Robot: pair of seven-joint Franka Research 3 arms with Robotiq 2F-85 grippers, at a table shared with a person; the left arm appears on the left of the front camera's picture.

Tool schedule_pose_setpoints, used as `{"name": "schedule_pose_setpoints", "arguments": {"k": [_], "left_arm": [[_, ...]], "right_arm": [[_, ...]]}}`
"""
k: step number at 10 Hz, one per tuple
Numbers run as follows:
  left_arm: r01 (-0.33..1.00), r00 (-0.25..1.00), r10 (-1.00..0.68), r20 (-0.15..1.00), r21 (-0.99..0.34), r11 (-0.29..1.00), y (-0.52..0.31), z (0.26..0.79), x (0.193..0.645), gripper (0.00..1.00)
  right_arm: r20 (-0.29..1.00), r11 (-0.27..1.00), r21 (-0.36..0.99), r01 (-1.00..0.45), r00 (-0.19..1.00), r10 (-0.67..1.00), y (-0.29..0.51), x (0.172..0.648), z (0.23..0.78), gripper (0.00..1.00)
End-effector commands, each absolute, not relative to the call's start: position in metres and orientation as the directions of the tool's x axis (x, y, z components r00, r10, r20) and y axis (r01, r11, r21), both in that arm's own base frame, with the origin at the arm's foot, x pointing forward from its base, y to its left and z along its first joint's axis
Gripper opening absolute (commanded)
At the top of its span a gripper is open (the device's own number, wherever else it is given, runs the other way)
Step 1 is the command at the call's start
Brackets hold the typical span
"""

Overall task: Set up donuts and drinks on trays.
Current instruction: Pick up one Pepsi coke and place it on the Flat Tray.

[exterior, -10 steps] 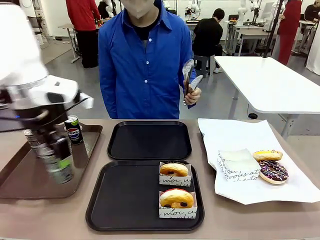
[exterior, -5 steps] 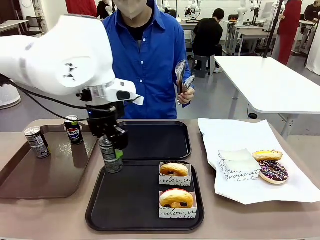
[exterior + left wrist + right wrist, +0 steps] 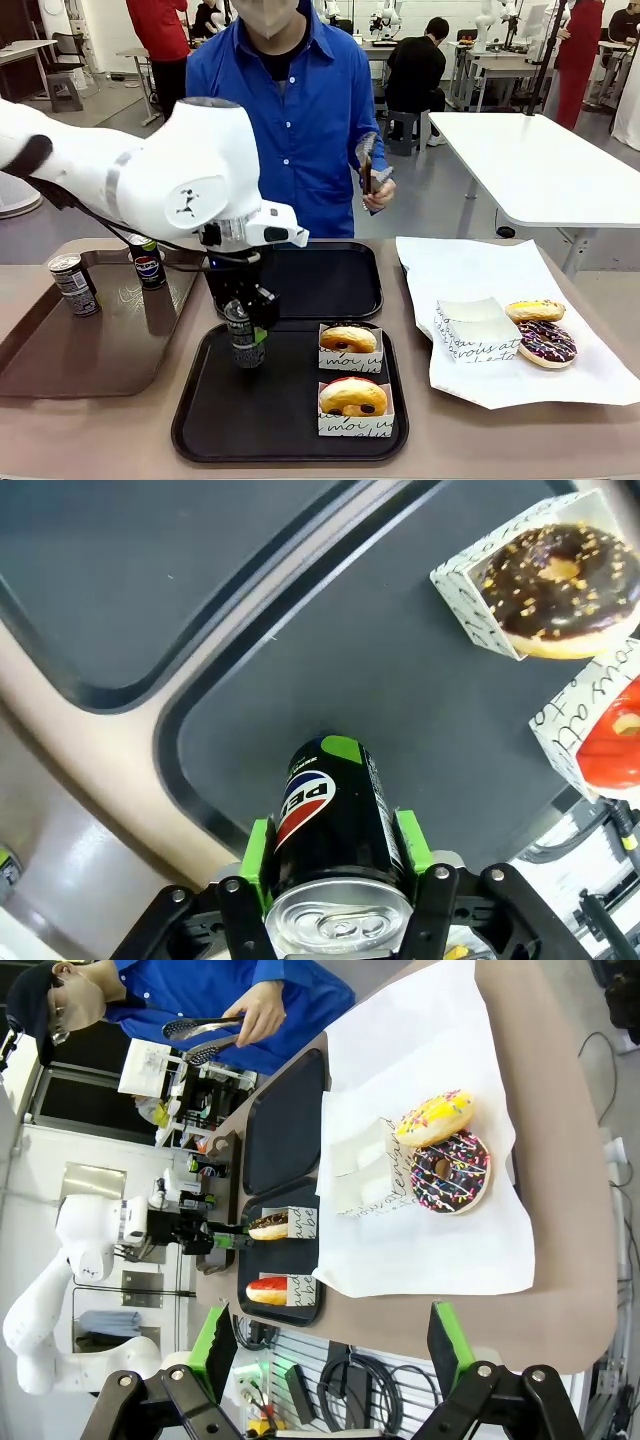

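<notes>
My left gripper [image 3: 243, 330] is shut on a dark can [image 3: 247, 352], one of the drinks, held upright low over the left half of the near black tray [image 3: 215, 420]; I cannot tell whether it touches. In the left wrist view the green pads [image 3: 412, 838] clamp the can [image 3: 335, 825]. Two sleeved donuts [image 3: 348, 340] [image 3: 352, 397] sit on that tray's right side. The far black tray [image 3: 300, 282] is bare. My right gripper [image 3: 330, 1352] hangs open off the table's right end, holding nothing.
A brown tray [image 3: 40, 365] at the left holds two more cans [image 3: 72, 284] [image 3: 148, 262]. White paper [image 3: 480, 265] at the right carries a yellow donut [image 3: 535, 310], a sprinkled chocolate donut [image 3: 547, 343] and empty sleeves [image 3: 478, 330]. The person opposite holds tongs [image 3: 371, 165].
My left arm has swung right from over the brown tray, carrying the can across to the near black tray and lowering it. The person's tongs hand shifted slightly.
</notes>
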State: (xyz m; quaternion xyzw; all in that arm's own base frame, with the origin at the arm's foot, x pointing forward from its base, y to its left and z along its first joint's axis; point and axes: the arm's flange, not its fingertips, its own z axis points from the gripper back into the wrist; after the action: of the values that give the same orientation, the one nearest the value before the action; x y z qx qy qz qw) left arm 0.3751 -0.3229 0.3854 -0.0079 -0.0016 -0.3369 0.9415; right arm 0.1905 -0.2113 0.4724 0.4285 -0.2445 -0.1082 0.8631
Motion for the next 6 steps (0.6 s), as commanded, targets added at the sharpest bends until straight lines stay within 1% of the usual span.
{"name": "schedule_pose_setpoints", "arguments": {"k": [1,2,3,6], "left_arm": [[0.617,0.786,-0.617,-0.034,-0.001,0.787,-0.3311,0.3793,0.3804,0.58],[0.625,0.780,-0.624,-0.044,0.004,0.781,-0.3313,0.3761,0.3798,0.58],[0.640,0.768,-0.639,-0.031,0.003,0.769,-0.3314,0.3759,0.3780,1.00],[0.626,0.780,-0.626,-0.017,-0.007,0.780,-0.3260,0.3846,0.3753,1.00]], "right_arm": [[0.345,0.596,0.802,-0.046,0.850,-0.399,-0.2113,0.1923,0.4709,1.00],[0.345,0.596,0.802,-0.046,0.850,-0.399,-0.2113,0.1923,0.4709,1.00],[0.345,0.596,0.802,-0.046,0.850,-0.399,-0.2113,0.1923,0.4709,1.00],[0.345,0.596,0.802,-0.046,0.850,-0.399,-0.2113,0.1923,0.4709,1.00]]}}
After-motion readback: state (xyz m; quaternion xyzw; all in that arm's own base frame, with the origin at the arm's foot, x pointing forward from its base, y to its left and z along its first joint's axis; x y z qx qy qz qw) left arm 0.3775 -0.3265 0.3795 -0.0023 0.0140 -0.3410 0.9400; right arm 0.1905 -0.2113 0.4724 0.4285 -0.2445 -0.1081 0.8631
